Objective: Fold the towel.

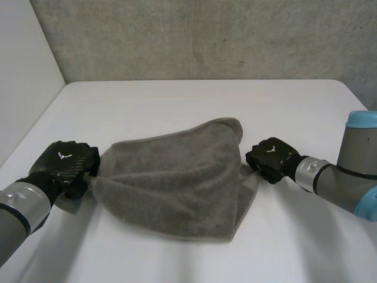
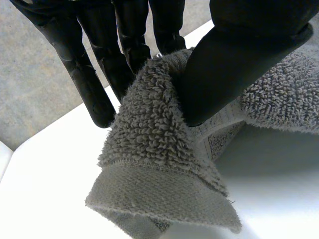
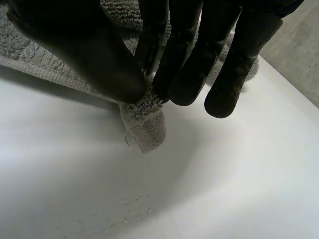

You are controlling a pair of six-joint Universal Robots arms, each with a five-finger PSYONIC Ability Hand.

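Note:
A grey terry towel (image 1: pixel 177 183) lies bunched across the middle of the white table (image 1: pixel 194 100), stretched between my two hands. My left hand (image 1: pixel 66 165) holds its left end; in the left wrist view the thumb (image 2: pixel 234 64) presses the towel's corner (image 2: pixel 154 164) against the fingers (image 2: pixel 124 45). At the towel's right edge my right hand (image 1: pixel 272 159) grips a corner; in the right wrist view the thumb (image 3: pixel 94 55) and fingers (image 3: pixel 184 74) pinch a small hemmed tip (image 3: pixel 147 124) just above the table.
A concrete wall (image 1: pixel 206 35) runs behind the table's far edge. A pale wall panel (image 1: pixel 23 71) stands at the far left. Bare tabletop surrounds the towel in front and behind.

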